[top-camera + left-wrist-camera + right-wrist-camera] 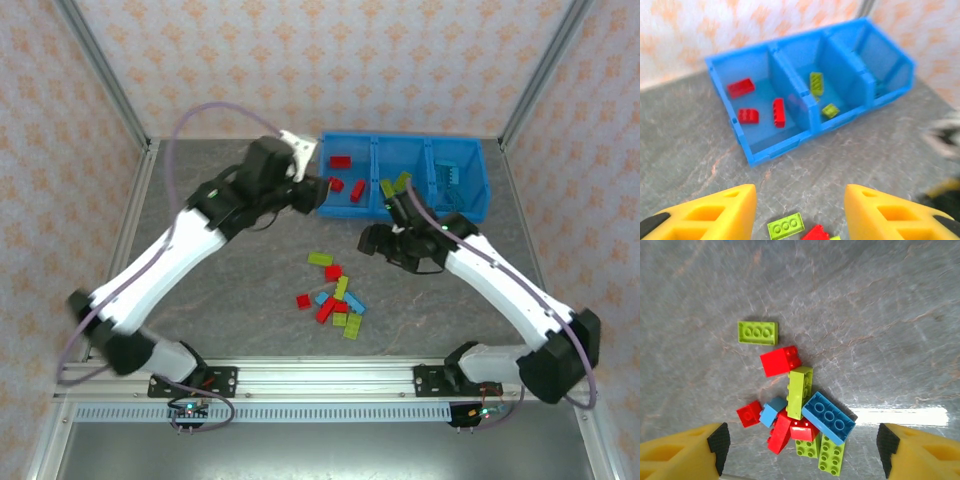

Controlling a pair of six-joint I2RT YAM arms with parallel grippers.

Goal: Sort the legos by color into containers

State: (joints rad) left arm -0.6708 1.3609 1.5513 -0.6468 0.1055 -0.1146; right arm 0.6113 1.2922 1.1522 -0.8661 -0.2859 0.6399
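The blue bin (pixel 470 150) stands at the back of the table. Its left container (pixel 722 75) holds three red legos (pixel 748 116). The middle container holds three yellow-green ones (pixel 816 82). Light blue pieces (pixel 450 175) lie in the right container. A loose pile of red, yellow-green and blue legos (pixel 335 295) sits mid-table, and a flat green brick (pixel 757 332) lies apart from it. My left gripper (pixel 318 192) hovers by the bin's front left corner, open and empty (pixel 800 210). My right gripper (pixel 378 242) is open above the pile (pixel 803 445), nothing between its pads.
Metal frame posts (pixel 105 75) and patterned walls close in the grey table (pixel 230 290). A mounting rail (pixel 320 378) runs along the near edge. Bare tabletop lies left of the pile and between the pile and the bin.
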